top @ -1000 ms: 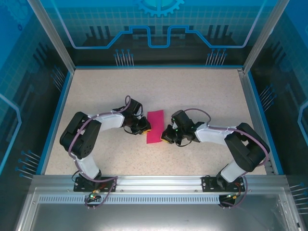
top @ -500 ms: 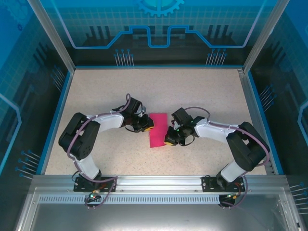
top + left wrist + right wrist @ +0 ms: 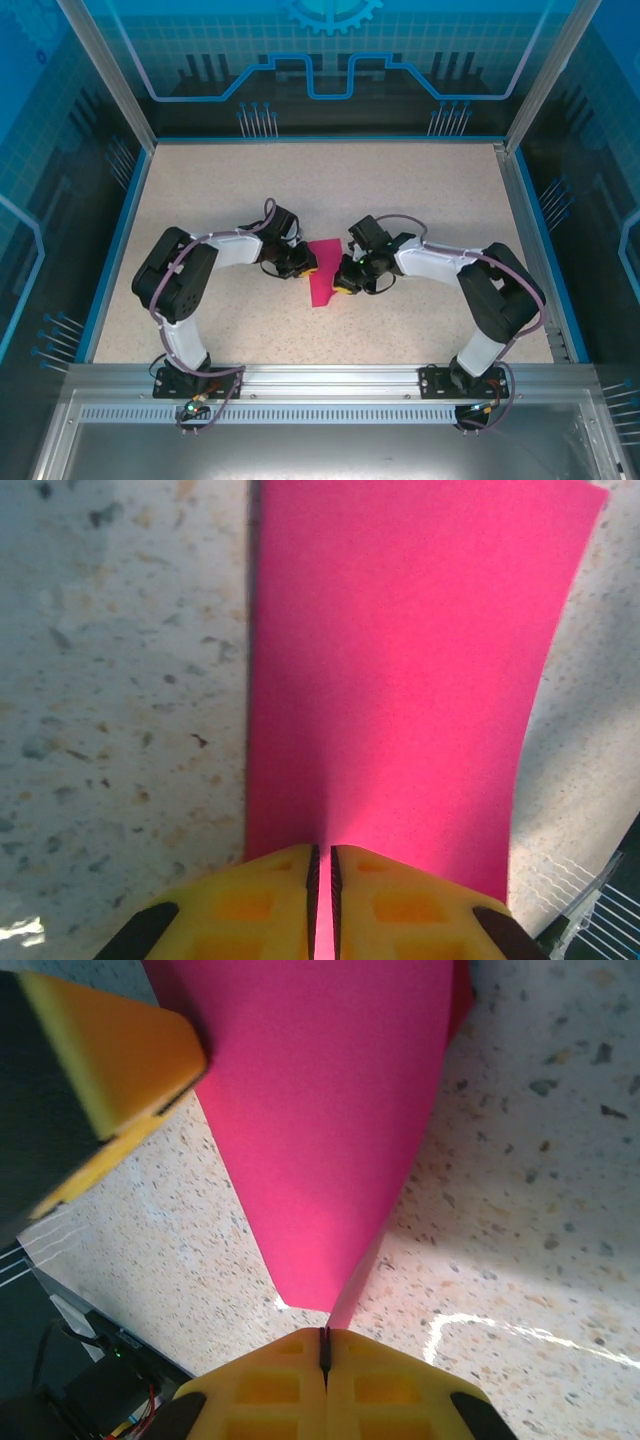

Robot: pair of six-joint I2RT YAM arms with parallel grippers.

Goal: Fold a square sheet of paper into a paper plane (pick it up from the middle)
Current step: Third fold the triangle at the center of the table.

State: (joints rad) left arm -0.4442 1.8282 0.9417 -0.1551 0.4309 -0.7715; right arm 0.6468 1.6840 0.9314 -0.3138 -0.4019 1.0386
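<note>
**While One Pincer Bites and One Presses, a Pink Strip Sits Between Them**

As both arms lean in over the middle of the table (image 3: 420, 190), the left gripper (image 3: 303, 265) and the right gripper (image 3: 342, 279) face each other with the sheet (image 3: 322, 272) caught between them.

Look at the left side first. Its yellow fingertips (image 3: 250, 905) are squeezed to a thin slit, and the pink sheet shows through that slit, so it has the paper pressed from on top. Over on the right, the pads (image 3: 260, 1385) are clamped completely together on a pinched-up point of paper, which fans out wide from the bite.

Why hold it like this? My guess is that paper this thin would flop or slide if only one side had it. With one gripper pinching and the other pressing down, the arms can steer it and press a fold between them. You can see it bowing, too. Its right edge curves in the left wrist view, which suggests it is not lying fully flat.

From above it does not look square. It shows as a narrow strip with its long axis running far to near, and the near end leans slightly left. The far end is broad and cut straight, while the near end tapers and points toward the arm bases. There is no ridged dart shape yet, so I'd call the folding only partway done.
</note>
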